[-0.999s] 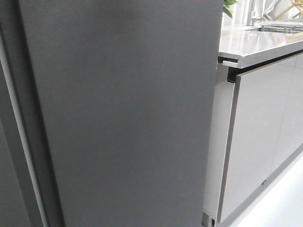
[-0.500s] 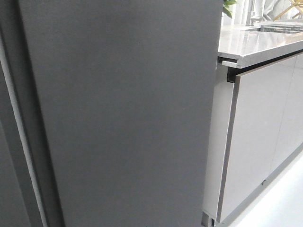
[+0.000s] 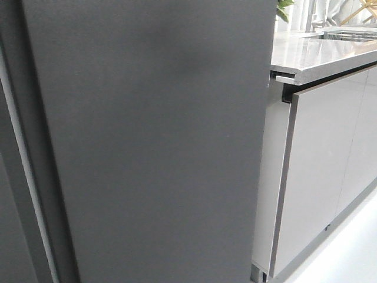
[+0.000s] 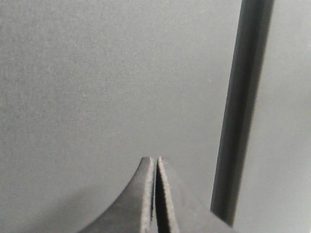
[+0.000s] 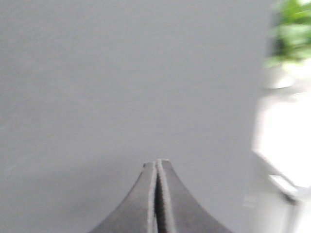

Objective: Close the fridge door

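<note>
fridge door (image 3: 153,141) fills front | left claw (image 4: 155,162) pressed together (right claw (image 5: 156,165) too)

Probably a home kitchen: tall dark-grey fridge door (image 3: 153,141) beside glossy pale cabinets (image 3: 318,171), stone-look countertop (image 3: 318,56), leafy plant (image 3: 285,8)

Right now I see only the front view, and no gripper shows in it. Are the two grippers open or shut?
Observer: Both are shut. The left gripper and the right gripper each have their fingers pressed together, with nothing between them.
Operator: What does the left one face?
Observer: A grey panel, with a dark seam running beside the tips.
Operator: And the right one?
Observer: It points at the door, near the edge, and a blurred plant shows beyond that edge. I cannot tell if the tips touch the door.
</note>
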